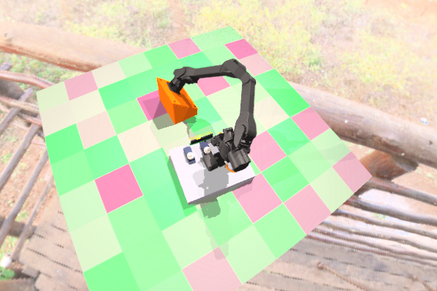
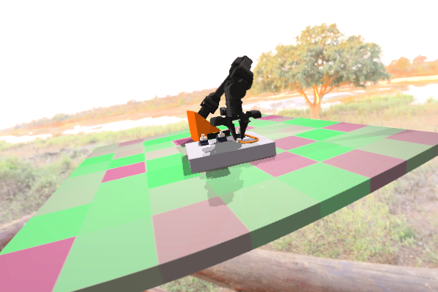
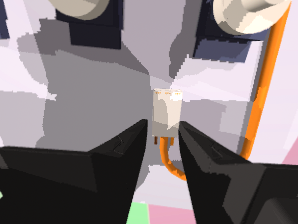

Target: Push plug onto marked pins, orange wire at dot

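The cream plug (image 3: 167,106) lies flat on the pale holder block (image 1: 198,188) (image 2: 231,161), its lead end toward me in the wrist view. My gripper (image 3: 163,125) (image 2: 239,138) points down, open slightly wider than the plug. Its fingertips straddle the plug's lead end, with a narrow gap at the left; contact at the right is unclear. The orange lead (image 3: 260,95) (image 2: 255,140) (image 1: 230,169) curls from the plug and runs past the right servo (image 3: 220,50). A black pin strip with yellow pins (image 1: 201,135) stands along one block edge. The coloured band and dot cannot be made out.
Two more small dark servos with cream tops, one (image 1: 189,155) (image 2: 203,140) at the end and one (image 1: 204,146) (image 2: 221,136) in the middle, stand on the block. An orange wedge-shaped mount (image 1: 176,105) (image 2: 198,129) carries the arm's base beyond the pin strip.
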You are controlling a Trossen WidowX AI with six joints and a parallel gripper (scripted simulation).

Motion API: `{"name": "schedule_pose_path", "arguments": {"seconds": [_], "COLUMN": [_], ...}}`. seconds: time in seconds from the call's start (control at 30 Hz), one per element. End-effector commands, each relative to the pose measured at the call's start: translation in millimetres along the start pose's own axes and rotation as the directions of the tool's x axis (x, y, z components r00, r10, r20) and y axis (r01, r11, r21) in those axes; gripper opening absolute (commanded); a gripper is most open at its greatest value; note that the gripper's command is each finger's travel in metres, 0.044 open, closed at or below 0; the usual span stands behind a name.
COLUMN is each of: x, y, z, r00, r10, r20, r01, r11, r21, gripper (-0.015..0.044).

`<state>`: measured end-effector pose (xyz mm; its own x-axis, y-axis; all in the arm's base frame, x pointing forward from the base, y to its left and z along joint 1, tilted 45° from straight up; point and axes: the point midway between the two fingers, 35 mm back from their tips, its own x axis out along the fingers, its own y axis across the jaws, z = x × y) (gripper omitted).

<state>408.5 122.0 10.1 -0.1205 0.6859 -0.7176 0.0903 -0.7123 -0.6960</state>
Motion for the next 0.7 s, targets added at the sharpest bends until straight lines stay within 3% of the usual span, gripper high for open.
{"name": "schedule_pose_path", "arguments": {"seconds": [0.0, 0.2, 0.43, 0.67], "x": [4, 4, -2, -39], "y": [-1, -1, -1, -1], "z": [1, 1, 0, 0], "r00": [1.0, 1.0, 1.0, 1.0], "r10": [-0.004, -0.004, -0.003, -0.001], "r20": [0.004, 0.004, 0.004, 0.004], "r01": [0.004, 0.004, 0.003, 0.001], "r11": [1.0, 1.0, 1.0, 1.0], "r21": [0.002, 0.002, 0.002, 0.003], "gripper": [0.0063, 0.0003, 0.0, 0.0]}}
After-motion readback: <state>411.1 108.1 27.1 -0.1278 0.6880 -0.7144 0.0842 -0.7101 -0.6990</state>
